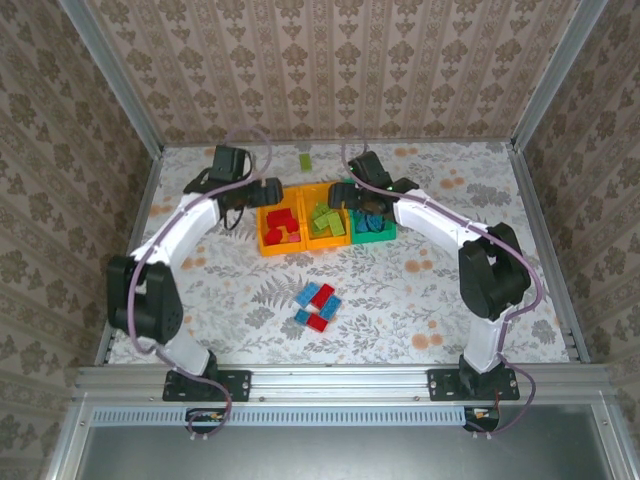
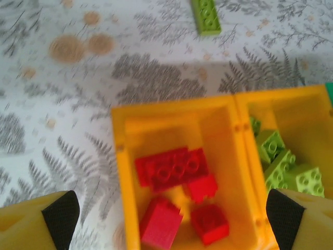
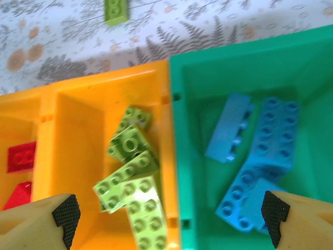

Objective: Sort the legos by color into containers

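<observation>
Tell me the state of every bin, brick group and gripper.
left orange bin, holds red bricks
middle orange bin, holds lime green bricks
green bin, holds light blue bricks
loose pile, red and blue, unsorted
stray green brick, unsorted beyond the bins
left gripper, open
right gripper, open

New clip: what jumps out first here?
The row of three bins at mid-table, colour-sorted: red bricks in the left orange bin, lime bricks in the middle orange one, blue bricks in the green one. On the near side lies a loose pile of red and blue bricks, and one lime brick sits alone beyond the bins.
</observation>
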`<state>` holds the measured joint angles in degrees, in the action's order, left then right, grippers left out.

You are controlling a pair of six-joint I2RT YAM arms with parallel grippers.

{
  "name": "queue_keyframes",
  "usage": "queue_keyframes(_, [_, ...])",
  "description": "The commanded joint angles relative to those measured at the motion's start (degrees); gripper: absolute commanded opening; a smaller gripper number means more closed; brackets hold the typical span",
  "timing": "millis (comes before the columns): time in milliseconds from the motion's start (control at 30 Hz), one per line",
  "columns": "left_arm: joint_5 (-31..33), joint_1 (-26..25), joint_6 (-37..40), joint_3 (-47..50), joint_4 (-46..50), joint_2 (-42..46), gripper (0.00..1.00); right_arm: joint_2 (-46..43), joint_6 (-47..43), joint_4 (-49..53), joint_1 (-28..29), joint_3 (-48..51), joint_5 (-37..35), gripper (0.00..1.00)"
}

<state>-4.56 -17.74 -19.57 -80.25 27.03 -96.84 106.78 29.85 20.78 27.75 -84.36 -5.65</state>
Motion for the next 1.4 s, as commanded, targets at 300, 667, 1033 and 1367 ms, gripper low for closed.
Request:
queue_keyframes(300, [-1.2, -3.1, 1.1, -59.5, 21.8, -41.4, 0.97, 2.1, -6.1, -0.1, -12.2, -0.3, 4.9, 0.92])
queue_keyframes(667, [-4.5, -2.4, -6.9, -65.2, 13.1, -50.1, 0.96, 5.3, -9.5, 5.4, -16.1, -4.7, 8.1, 0.92])
queue_keyframes(1033, [-3.7, -2.6, -11.6, -68.3, 11.2, -56.4, 0.93, 7.1, -11.0, 9.1, -18.7, -5.7, 12.6, 0.77])
queue_keyframes(1367, [-0.3, -2.7, -10.8, -70.7, 10.8, -60.2, 0.9, 10.3, -13.3, 13.8, -19.1, -8.7, 15.7, 0.73])
